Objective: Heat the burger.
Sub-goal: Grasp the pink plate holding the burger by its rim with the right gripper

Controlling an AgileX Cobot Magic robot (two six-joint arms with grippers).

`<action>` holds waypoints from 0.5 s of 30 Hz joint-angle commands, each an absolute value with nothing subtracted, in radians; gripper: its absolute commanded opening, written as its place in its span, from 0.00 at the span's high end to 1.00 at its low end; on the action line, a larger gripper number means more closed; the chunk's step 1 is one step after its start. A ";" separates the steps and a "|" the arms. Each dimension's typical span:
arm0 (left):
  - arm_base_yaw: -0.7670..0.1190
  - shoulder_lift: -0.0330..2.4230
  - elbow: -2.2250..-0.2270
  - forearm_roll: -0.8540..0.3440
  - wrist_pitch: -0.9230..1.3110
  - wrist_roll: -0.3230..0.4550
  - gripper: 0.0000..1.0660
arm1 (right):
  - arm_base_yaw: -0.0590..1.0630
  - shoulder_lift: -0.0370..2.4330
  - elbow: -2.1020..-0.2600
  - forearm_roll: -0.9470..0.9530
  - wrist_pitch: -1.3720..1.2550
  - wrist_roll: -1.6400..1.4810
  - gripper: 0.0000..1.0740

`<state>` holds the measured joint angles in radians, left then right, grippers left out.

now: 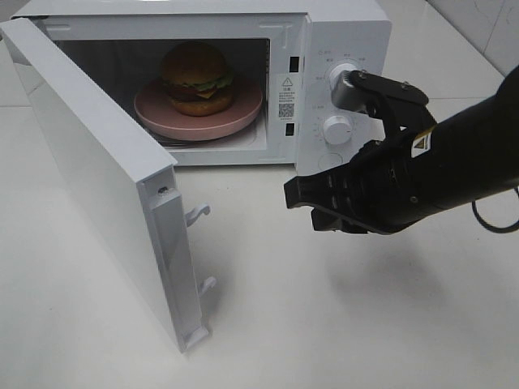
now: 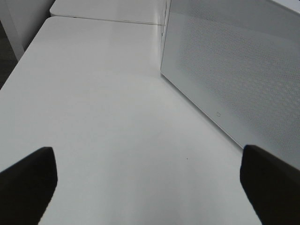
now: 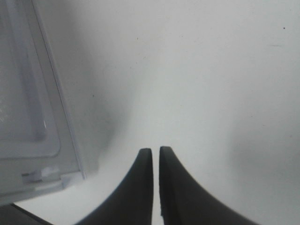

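The burger [image 1: 195, 79] with a golden-brown bun, lettuce, tomato and cheese sits on a round pink plate [image 1: 243, 113] inside the white microwave [image 1: 349, 32]. The microwave door [image 1: 89, 170] stands wide open, swung out to the left. My right gripper [image 1: 302, 197] is shut and empty, hovering above the table in front of the microwave, to the right of the door's free edge; in the right wrist view its gripper [image 3: 155, 152] points at bare table, with the door's lower corner [image 3: 51, 180] off to the left. My left gripper [image 2: 149, 185] is open over bare table beside the microwave's perforated side wall [image 2: 239, 75].
The white table [image 1: 324, 324] stretches in front of the microwave. Two knobs [image 1: 340, 77] sit on the microwave's control panel, behind the right arm. Door latch hooks [image 1: 197, 214] stick out from the door's edge. A second table top [image 2: 108, 9] adjoins at the far end.
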<state>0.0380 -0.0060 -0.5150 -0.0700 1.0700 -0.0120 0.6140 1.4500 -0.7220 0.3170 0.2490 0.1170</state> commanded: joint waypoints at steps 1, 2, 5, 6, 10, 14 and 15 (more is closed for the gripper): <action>0.040 -0.021 -0.515 -0.077 1.068 -0.012 0.08 | 0.612 1.444 -0.782 0.098 0.394 0.091 0.93; 0.040 -0.021 -0.515 -0.077 1.068 -0.012 0.08 | 0.612 1.444 -0.782 0.098 0.394 0.091 0.93; 0.040 -0.021 -0.515 -0.077 1.068 -0.012 0.08 | 0.612 1.444 -0.810 -0.010 0.449 0.057 0.92; 0.040 -0.021 -0.515 -0.077 1.068 -0.012 0.08 | 0.612 1.444 -0.819 -0.061 0.464 0.030 0.91; 0.040 -0.021 -0.515 -0.077 1.068 -0.012 0.08 | 0.612 1.444 -0.819 -0.111 0.479 -0.031 0.91; 0.040 -0.021 -0.515 -0.077 1.068 -0.012 0.08 | 0.612 1.444 -0.819 -0.152 0.535 -0.209 0.91; 0.040 -0.021 -0.515 -0.077 1.068 -0.012 0.08 | 0.612 1.444 -0.819 -0.152 0.542 -0.256 0.91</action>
<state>0.0380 -0.0060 -0.5150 -0.0700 1.0700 -0.0120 0.6140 1.4500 -0.8130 -0.1320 0.5110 -0.1370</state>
